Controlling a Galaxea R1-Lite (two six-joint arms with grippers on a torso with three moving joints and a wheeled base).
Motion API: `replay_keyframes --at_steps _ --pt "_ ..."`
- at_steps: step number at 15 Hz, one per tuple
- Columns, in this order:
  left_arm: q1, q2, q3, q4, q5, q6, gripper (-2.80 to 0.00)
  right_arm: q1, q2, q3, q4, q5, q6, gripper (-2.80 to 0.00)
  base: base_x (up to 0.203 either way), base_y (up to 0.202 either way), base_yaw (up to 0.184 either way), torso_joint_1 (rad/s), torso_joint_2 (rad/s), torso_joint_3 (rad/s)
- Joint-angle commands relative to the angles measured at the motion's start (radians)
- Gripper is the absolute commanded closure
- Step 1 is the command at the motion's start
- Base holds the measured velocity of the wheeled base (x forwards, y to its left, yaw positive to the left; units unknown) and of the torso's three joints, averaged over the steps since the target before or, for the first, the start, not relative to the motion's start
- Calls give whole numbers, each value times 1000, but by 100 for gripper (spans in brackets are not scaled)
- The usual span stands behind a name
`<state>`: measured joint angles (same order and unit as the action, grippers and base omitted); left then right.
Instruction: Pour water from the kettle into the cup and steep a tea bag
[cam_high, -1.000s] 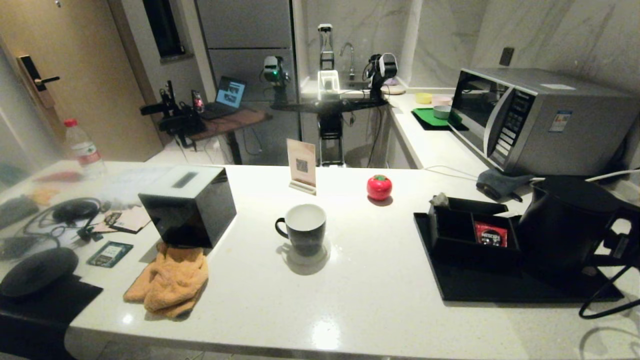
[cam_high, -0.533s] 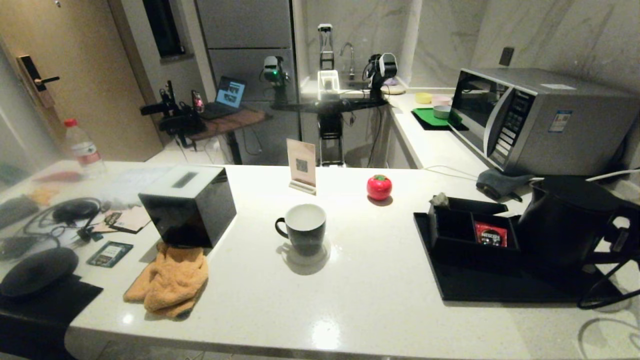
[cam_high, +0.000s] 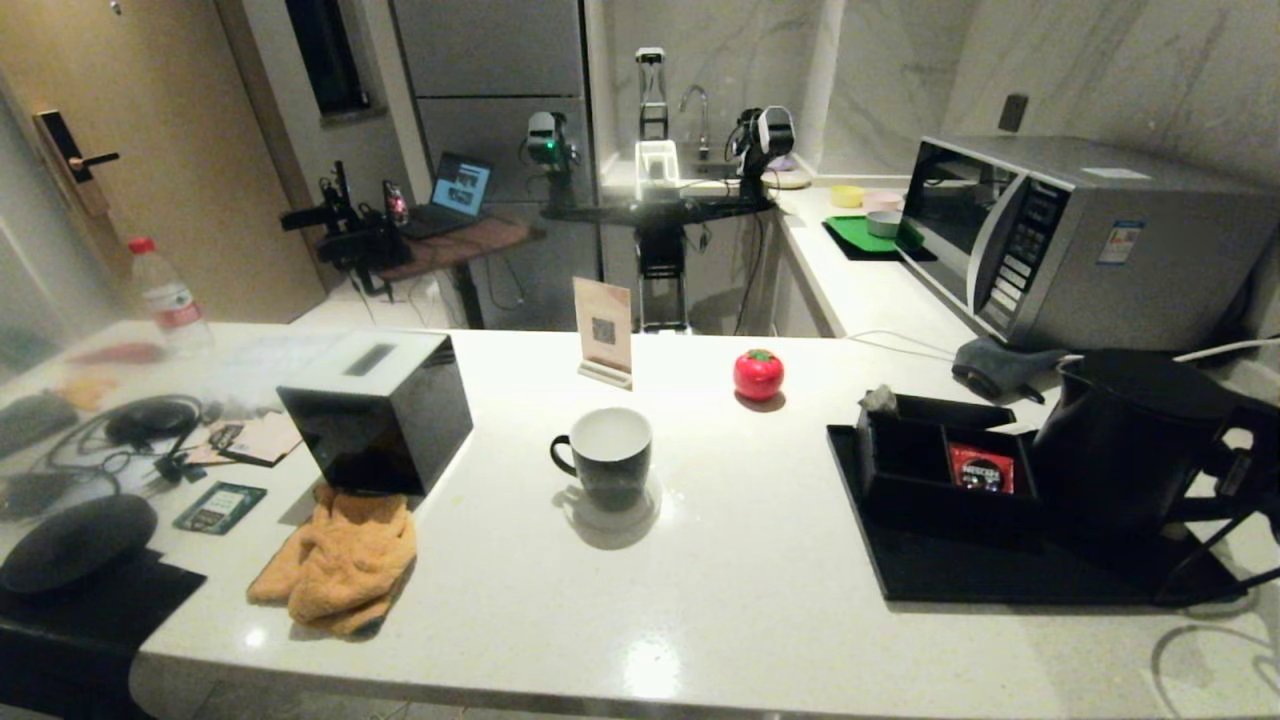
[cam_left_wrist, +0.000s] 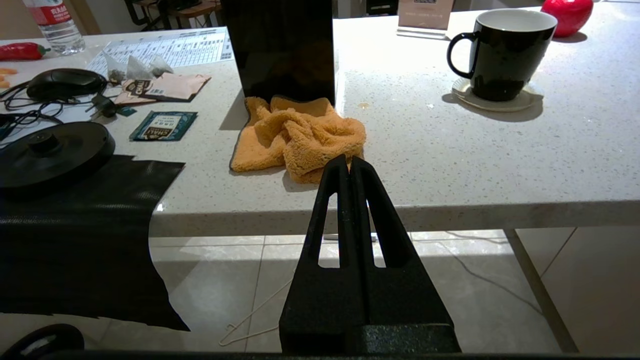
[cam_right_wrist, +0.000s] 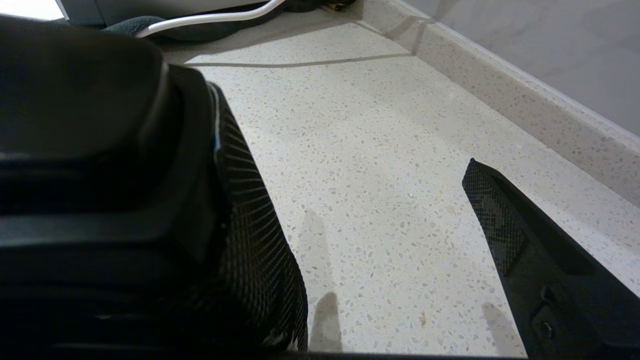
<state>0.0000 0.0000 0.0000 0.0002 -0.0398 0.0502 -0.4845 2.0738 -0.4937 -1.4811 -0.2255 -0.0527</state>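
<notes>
At the right end of the counter, the right gripper (cam_high: 1245, 470) stood with jaws spread wide beside the kettle (cam_high: 1130, 440) handle, probably to grasp it, while the cup (cam_high: 605, 458) waited apart at mid-counter and the left gripper (cam_left_wrist: 350, 167) was pressed together.

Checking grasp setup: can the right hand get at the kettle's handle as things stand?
Probably yes. The right hand is open right beside the kettle, at its handle side, with only bare counter between the fingers.
</notes>
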Motion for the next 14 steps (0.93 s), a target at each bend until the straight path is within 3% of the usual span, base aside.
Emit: replay_keyframes --at_steps 1,14 --pt "0 0 0 0 0 0 0 0 -3 3 -8 0 -1 -280 0 0 0 0 0 0" --pt "0 0 0 0 0 0 0 3 -15 9 -44 3 -21 -280 0 0 0 0 0 0"
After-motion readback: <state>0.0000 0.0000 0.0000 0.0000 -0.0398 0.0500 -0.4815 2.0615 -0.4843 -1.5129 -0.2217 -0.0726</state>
